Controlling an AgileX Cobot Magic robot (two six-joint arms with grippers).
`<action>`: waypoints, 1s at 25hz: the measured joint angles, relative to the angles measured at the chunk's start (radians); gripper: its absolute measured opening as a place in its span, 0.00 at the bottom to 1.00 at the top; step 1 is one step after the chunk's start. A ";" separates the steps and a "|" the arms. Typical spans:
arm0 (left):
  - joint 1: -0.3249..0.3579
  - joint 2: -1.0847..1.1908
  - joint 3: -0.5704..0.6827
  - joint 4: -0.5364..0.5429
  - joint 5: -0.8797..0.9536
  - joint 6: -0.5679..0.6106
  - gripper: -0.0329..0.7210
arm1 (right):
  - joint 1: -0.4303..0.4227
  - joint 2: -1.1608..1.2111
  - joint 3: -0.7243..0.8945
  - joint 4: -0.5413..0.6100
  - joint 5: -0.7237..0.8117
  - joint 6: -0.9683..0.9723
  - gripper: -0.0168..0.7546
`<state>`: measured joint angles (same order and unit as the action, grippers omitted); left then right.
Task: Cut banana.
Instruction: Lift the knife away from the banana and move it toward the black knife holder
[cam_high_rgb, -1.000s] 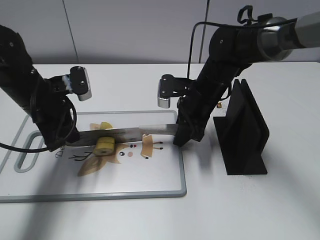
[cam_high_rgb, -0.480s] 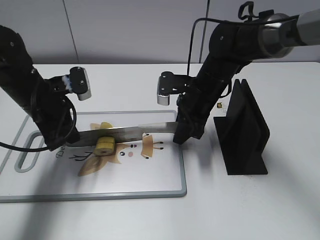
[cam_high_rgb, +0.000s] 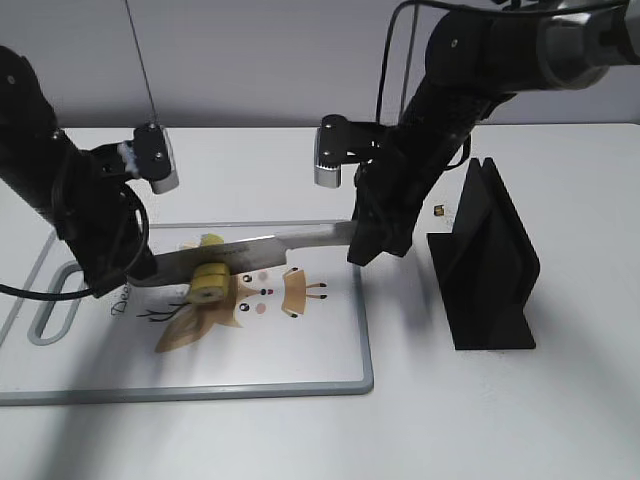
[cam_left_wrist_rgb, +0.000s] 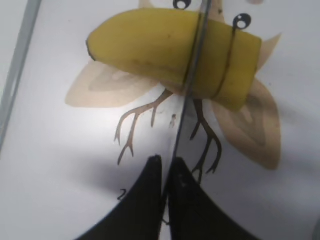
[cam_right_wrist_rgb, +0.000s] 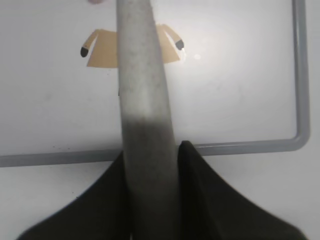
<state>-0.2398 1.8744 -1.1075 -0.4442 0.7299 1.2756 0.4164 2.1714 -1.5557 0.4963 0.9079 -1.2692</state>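
Observation:
A short yellow banana piece (cam_high_rgb: 208, 282) hangs just above the white cutting board (cam_high_rgb: 300, 345) over a printed deer figure. A knife (cam_high_rgb: 270, 248) spans above it, its blade sunk into the banana (cam_left_wrist_rgb: 150, 50). In the left wrist view the thin blade edge (cam_left_wrist_rgb: 192, 65) crosses the banana, and a dark cut line shows nearer its right end. My left gripper (cam_high_rgb: 140, 272) (cam_left_wrist_rgb: 165, 162) is shut on the blade's tip. My right gripper (cam_high_rgb: 362, 250) (cam_right_wrist_rgb: 150, 150) is shut on the knife's grey handle (cam_right_wrist_rgb: 142, 75) at the board's right rim.
A black knife stand (cam_high_rgb: 490, 265) stands on the table right of the board. A tiny dark object (cam_high_rgb: 440, 211) lies beside it. The board's grey rim (cam_right_wrist_rgb: 240, 145) runs under the right gripper. The board has a handle slot (cam_high_rgb: 50, 310) at its left end.
Both grippers and the knife have risen slightly; the right arm lifted most. The banana piece sits a little higher in the view, still on the blade.

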 joint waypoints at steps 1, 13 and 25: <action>0.000 -0.012 0.000 0.003 0.000 -0.001 0.05 | 0.000 -0.007 -0.003 0.000 0.000 0.000 0.27; 0.000 -0.087 0.000 0.025 0.062 -0.011 0.04 | 0.000 -0.047 -0.014 0.012 0.050 -0.002 0.27; 0.003 -0.195 0.001 0.019 0.079 -0.035 0.48 | 0.000 -0.053 -0.015 0.031 0.075 0.016 0.24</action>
<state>-0.2367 1.6791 -1.1069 -0.4252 0.8084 1.2409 0.4164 2.1182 -1.5706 0.5270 0.9826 -1.2532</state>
